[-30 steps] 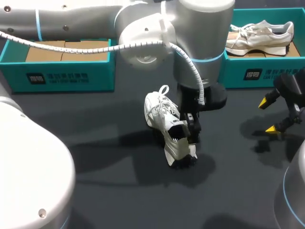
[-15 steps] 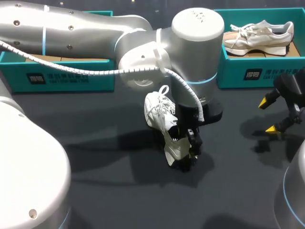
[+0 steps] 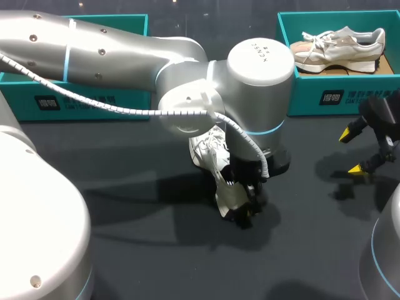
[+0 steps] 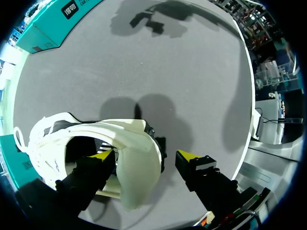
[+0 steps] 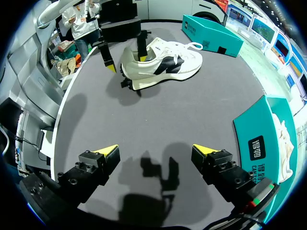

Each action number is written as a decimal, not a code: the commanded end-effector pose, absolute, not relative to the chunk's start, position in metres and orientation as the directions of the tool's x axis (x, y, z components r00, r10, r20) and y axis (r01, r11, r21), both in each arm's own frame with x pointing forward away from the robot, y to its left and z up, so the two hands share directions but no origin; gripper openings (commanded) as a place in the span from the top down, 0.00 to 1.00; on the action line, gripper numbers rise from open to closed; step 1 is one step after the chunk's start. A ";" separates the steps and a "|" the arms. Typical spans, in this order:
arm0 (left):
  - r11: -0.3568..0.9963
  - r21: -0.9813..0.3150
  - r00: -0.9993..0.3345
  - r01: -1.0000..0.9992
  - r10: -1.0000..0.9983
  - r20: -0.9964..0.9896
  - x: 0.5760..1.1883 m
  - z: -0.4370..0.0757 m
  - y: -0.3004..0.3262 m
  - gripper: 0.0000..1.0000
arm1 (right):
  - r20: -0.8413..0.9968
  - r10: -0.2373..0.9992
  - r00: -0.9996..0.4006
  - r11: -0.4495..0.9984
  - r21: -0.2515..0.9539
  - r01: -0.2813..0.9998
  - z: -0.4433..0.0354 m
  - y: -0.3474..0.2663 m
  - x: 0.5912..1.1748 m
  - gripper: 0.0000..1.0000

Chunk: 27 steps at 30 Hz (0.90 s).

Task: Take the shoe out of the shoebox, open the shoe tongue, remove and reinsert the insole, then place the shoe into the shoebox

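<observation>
- White shoe [image 3: 212, 156] lies on the table [image 3: 144, 250], mid-view from the head camera
- Left gripper [image 4: 144, 155] spread: one finger inside the shoe's opening, the other clear of the heel (no pinch)
- Right gripper [image 5: 156, 151] released, at the shoe's 3 o'clock
- Teal shoebox [image 3: 325, 97] at its 1 o'clock holds a second shoe [image 3: 340, 47]

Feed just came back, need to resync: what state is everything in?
White sneaker: sole down on the table, unboxed.
Left pincer: open, one finger inside the heel, one outside.
Right pincer: open, empty, above the table.
Second sneaker: sole down in the right shoebox.
</observation>
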State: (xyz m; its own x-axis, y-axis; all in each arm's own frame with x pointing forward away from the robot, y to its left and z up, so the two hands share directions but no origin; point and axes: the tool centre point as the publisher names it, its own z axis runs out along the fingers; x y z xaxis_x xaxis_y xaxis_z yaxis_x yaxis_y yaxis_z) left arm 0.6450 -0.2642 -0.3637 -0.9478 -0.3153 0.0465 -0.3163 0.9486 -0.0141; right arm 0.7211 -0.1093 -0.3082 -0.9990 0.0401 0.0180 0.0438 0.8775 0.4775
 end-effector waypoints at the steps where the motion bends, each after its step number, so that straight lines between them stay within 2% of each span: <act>1: 0.950 -0.016 -0.950 -0.311 -0.310 0.045 0.645 -0.372 -0.267 0.19 | 0.018 0.041 -0.999 0.879 0.476 0.044 -0.308 -0.109 0.721 0.00; 10: 0.956 -0.021 -0.955 -0.294 -0.293 0.041 0.645 -0.380 -0.266 0.34 | 0.018 0.041 -0.999 0.879 0.476 0.044 -0.308 -0.109 0.721 0.00; 14: 0.957 -0.011 -0.956 -0.290 -0.290 0.045 0.645 -0.383 -0.266 0.55 | 0.018 0.041 -0.999 0.879 0.476 0.044 -0.308 -0.109 0.721 0.00; 15: 0.959 -0.006 -0.958 -0.284 -0.283 0.045 0.645 -0.383 -0.265 0.67 | 0.018 0.041 -0.999 0.879 0.476 0.044 -0.308 -0.109 0.721 0.00; 16: 0.960 -0.003 -0.959 -0.279 -0.279 0.045 0.645 -0.384 -0.265 0.74 | 0.018 0.041 -0.999 0.879 0.476 0.044 -0.308 -0.109 0.721 0.00; 17: 0.965 0.000 -0.963 -0.264 -0.263 0.056 0.644 -0.384 -0.264 0.96 | 0.018 0.041 -0.999 0.879 0.476 0.044 -0.308 -0.109 0.721 0.00; 18: 0.966 0.002 -0.964 -0.259 -0.259 0.059 0.644 -0.384 -0.263 1.00 | 0.018 0.041 -0.999 0.879 0.476 0.044 -0.308 -0.109 0.721 0.00; 27: 0.971 0.001 -0.969 -0.239 -0.238 0.070 0.645 -0.378 -0.255 1.00 | 0.018 0.041 -0.999 0.879 0.476 0.044 -0.308 -0.109 0.721 0.00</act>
State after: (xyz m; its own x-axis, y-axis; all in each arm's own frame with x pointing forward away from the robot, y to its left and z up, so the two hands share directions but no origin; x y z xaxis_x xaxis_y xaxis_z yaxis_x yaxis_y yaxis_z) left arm 0.6435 -0.2606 -0.3831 -0.9684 -0.2401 0.0672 -0.2401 0.9707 0.0073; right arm 0.7211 -0.1093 -0.3082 -0.9990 0.0401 0.0180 0.0438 0.8775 0.4775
